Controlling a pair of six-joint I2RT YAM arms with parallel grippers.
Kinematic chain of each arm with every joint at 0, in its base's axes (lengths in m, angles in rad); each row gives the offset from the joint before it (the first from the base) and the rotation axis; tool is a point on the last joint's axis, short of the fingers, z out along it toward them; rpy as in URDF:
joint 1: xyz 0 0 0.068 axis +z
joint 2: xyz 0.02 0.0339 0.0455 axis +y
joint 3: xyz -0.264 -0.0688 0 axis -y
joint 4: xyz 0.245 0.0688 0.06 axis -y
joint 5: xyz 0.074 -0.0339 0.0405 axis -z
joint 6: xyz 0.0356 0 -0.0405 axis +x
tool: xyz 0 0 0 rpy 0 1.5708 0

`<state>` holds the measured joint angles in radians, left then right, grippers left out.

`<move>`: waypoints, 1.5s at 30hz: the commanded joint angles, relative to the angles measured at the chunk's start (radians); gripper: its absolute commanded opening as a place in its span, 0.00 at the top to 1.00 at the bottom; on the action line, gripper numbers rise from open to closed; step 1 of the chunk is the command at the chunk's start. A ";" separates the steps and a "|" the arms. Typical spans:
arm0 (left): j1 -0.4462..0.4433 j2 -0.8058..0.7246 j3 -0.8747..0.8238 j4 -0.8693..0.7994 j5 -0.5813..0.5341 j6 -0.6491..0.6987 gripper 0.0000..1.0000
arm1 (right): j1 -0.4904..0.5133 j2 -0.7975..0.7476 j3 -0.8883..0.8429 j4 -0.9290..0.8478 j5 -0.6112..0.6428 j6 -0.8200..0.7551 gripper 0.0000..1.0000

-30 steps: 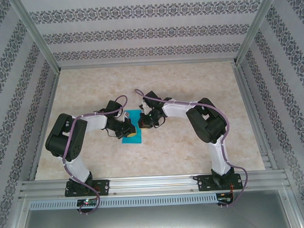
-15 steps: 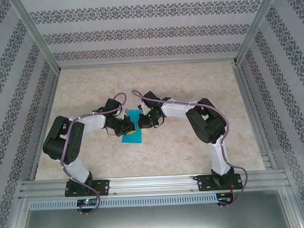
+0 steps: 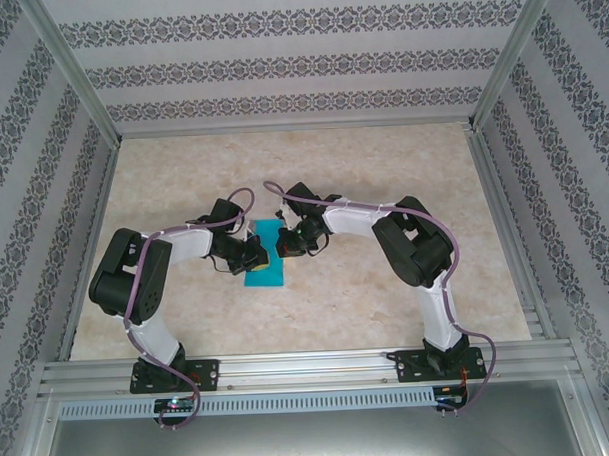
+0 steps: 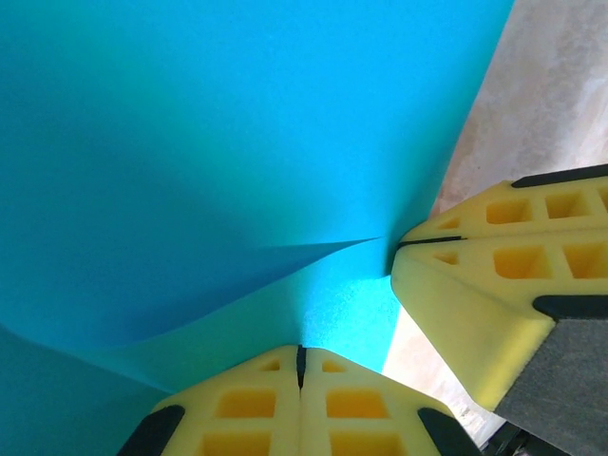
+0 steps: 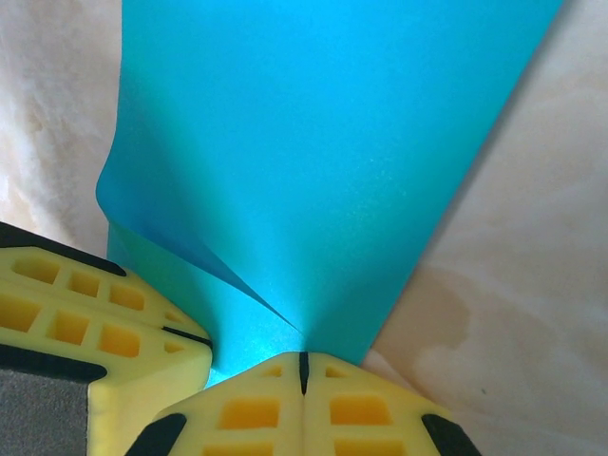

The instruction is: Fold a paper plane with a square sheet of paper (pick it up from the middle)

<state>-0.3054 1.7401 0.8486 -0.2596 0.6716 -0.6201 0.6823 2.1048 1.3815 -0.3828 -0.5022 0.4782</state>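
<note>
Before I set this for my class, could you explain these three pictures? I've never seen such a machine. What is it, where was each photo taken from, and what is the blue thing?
These are two robot arms, bolted at the near edge of a marble-patterned table. The wide picture comes from a fixed camera above and behind them. The two close-ups come from a small camera on each wrist, so the yellow foam at the bottom edge belongs to that arm. The blue thing is a teal sheet of paper in the middle of the table. The left end effector and the right end effector are both shut, pinching the sheet close together, and the paper curls where they grip it.
</note>
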 commanded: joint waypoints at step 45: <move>0.013 0.074 -0.223 0.168 -0.044 0.035 1.00 | 0.212 -0.203 -0.325 0.403 0.231 0.685 1.00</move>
<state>-0.2798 1.7267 0.6975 0.0177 0.7746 -0.6056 0.8818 1.8896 1.0542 -0.0029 -0.2958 1.1400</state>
